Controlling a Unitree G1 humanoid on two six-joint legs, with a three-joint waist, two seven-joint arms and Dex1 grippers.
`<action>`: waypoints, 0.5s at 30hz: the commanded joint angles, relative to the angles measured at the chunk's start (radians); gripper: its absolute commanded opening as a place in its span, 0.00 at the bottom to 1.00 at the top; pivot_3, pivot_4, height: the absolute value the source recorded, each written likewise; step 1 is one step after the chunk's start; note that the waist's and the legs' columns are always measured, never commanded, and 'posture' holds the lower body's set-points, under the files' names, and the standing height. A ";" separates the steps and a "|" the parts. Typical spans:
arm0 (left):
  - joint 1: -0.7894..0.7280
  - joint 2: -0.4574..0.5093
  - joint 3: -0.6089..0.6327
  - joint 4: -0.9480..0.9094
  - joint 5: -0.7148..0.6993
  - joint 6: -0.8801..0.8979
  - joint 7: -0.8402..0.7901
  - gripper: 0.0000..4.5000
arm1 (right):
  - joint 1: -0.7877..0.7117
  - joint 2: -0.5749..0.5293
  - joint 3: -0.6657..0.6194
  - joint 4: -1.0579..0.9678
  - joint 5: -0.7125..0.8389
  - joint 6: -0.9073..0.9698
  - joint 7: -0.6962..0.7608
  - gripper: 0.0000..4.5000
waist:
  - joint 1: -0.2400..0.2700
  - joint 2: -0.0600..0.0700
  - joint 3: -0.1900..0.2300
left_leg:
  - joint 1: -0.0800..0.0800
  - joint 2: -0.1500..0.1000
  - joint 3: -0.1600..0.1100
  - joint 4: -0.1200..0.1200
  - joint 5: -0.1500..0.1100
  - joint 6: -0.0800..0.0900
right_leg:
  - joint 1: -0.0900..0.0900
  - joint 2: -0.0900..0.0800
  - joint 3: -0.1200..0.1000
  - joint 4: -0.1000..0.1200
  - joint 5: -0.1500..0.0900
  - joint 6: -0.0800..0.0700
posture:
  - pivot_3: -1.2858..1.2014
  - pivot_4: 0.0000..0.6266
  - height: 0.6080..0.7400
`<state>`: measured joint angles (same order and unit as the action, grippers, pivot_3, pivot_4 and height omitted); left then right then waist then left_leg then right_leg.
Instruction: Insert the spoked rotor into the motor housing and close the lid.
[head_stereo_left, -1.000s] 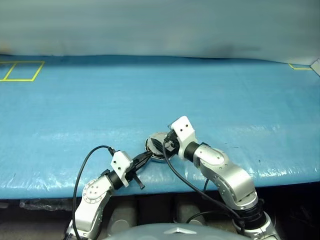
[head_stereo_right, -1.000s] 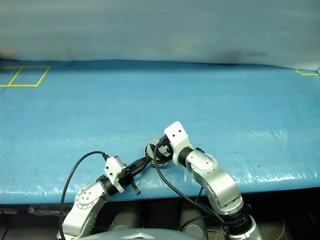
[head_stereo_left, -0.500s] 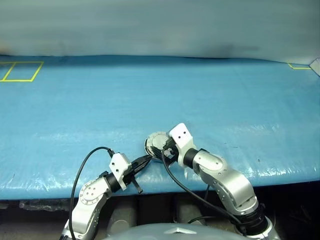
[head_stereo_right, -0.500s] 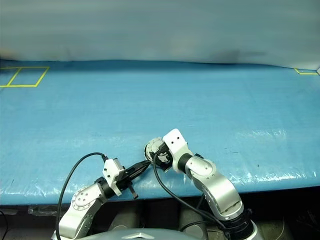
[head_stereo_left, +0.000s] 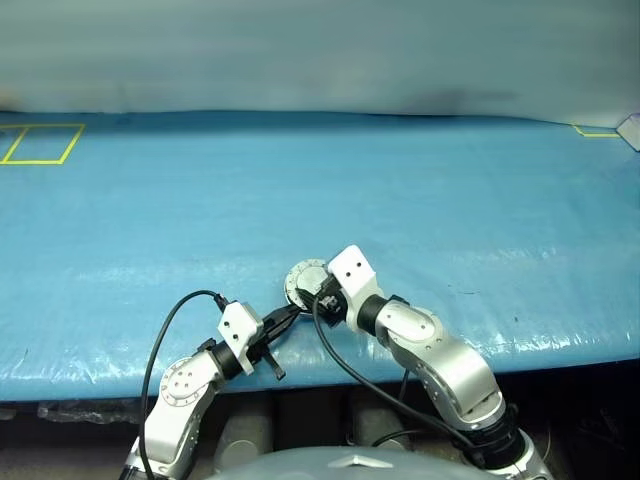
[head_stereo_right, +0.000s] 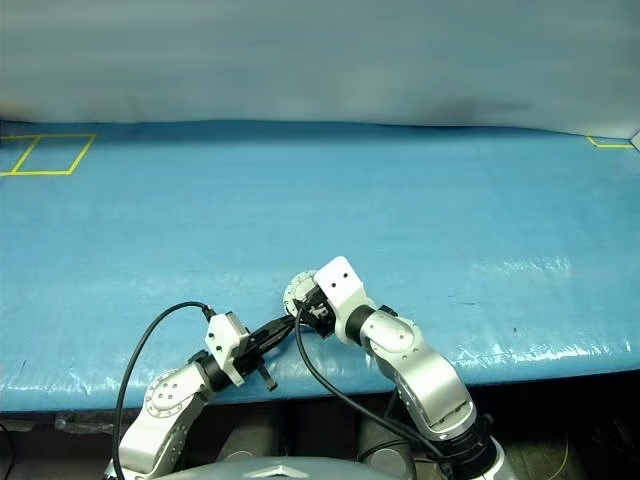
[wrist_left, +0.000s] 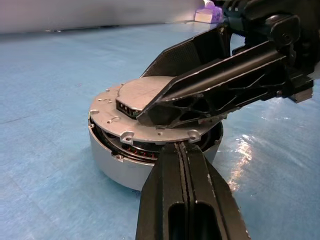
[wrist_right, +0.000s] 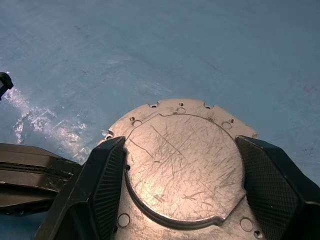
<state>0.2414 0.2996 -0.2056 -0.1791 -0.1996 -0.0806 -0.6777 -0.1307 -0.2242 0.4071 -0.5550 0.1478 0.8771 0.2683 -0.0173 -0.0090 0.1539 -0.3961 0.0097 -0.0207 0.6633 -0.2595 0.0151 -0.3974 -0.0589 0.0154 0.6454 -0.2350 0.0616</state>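
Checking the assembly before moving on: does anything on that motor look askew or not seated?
Yes. The lid sits tilted on the motor housing, with a gap showing coppery windings. The right claw straddles it; the shut left claw sits at the housing's rim.

table: blue sheet (head_stereo_left: 300, 180) | yellow tape squares (head_stereo_left: 40, 142) | wall: grey (head_stereo_left: 320, 50)
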 joint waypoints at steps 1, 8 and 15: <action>-0.005 -0.002 -0.008 -0.010 -0.001 -0.013 0.001 0.00 | -0.026 0.021 0.013 -0.020 -0.016 -0.025 -0.015 0.70 | -0.001 0.000 0.000 | 0.000 0.000 0.000 0.000 0.000 0.000 | 0.000 0.000 0.000 0.000 0.000 0.000 | 0.52 0.24 1.00; 0.000 -0.008 0.003 -0.013 0.041 -0.050 0.044 0.00 | 0.003 0.019 0.021 0.026 -0.035 -0.042 -0.016 0.70 | -0.001 0.000 0.000 | 0.000 0.000 0.000 -0.002 0.000 0.000 | 0.000 0.000 0.000 0.000 0.001 0.001 | 0.52 0.24 1.00; 0.007 -0.029 0.034 0.025 0.072 -0.102 0.119 0.00 | 0.007 0.054 0.024 0.071 -0.052 -0.009 -0.048 0.70 | -0.002 0.000 0.000 | 0.000 0.000 0.000 -0.002 0.000 0.000 | 0.000 0.000 0.000 0.000 0.000 0.000 | 0.52 0.24 1.00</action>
<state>0.2524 0.2756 -0.2014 -0.1569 -0.1285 -0.1569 -0.5797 -0.1309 -0.1838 0.4241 -0.4858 0.0969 0.8535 0.2304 -0.0190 -0.0089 0.1538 -0.3954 0.0098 -0.0210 0.6617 -0.2595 0.0151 -0.3975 -0.0589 0.0153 0.6453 -0.2351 0.0613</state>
